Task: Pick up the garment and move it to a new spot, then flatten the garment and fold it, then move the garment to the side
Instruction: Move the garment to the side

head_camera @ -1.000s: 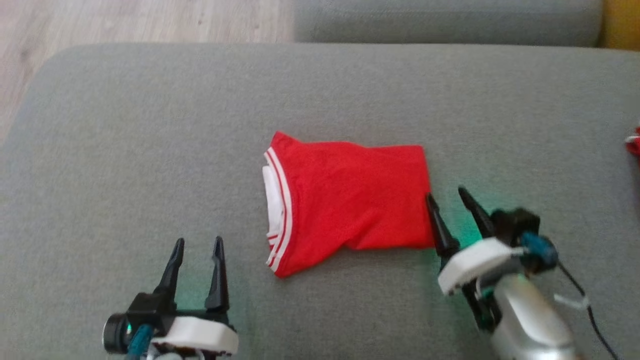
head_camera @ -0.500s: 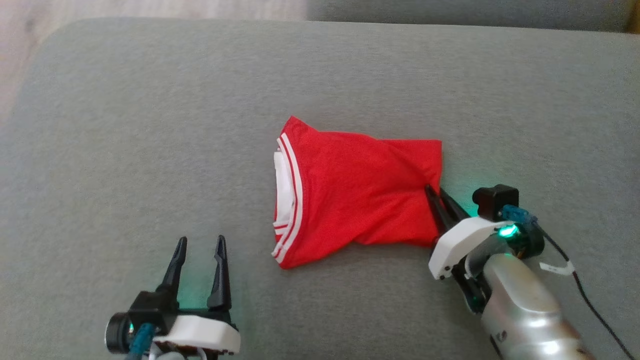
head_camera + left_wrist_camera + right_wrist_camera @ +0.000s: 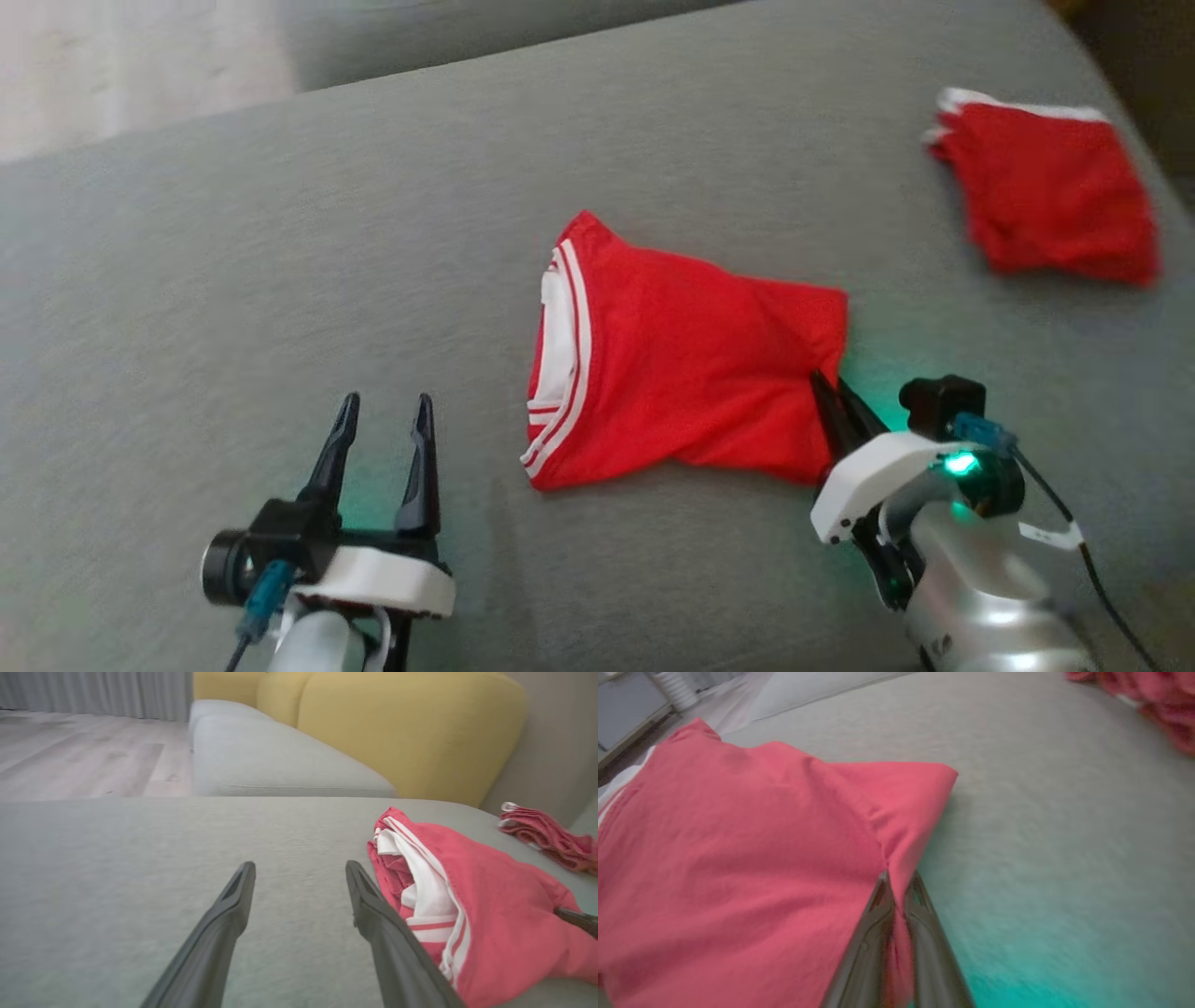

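A folded red garment [image 3: 681, 369] with white stripes along its left edge lies on the grey sofa cushion [image 3: 233, 280]. My right gripper [image 3: 834, 390] is shut on the garment's right edge, and the wrist view shows red cloth [image 3: 752, 858] pinched between the two dark fingers, my right gripper [image 3: 899, 879] gathering it into a ridge. My left gripper [image 3: 385, 415] stands open over bare cushion to the garment's lower left. In the left wrist view my left gripper [image 3: 299, 870] has the garment [image 3: 472, 905] just off its right finger.
A second folded red garment [image 3: 1050, 201] lies at the cushion's far right, also the second garment [image 3: 546, 833] beyond the first. Pale wood floor [image 3: 79, 760] lies past the cushion's far left edge. A yellow backrest [image 3: 402, 728] rises behind a neighbouring grey cushion [image 3: 271, 760].
My right gripper went from open beside the garment's right edge to shut on it, wrinkling the cloth. The head camera turned, bringing the second garment into view. The left gripper stayed open.
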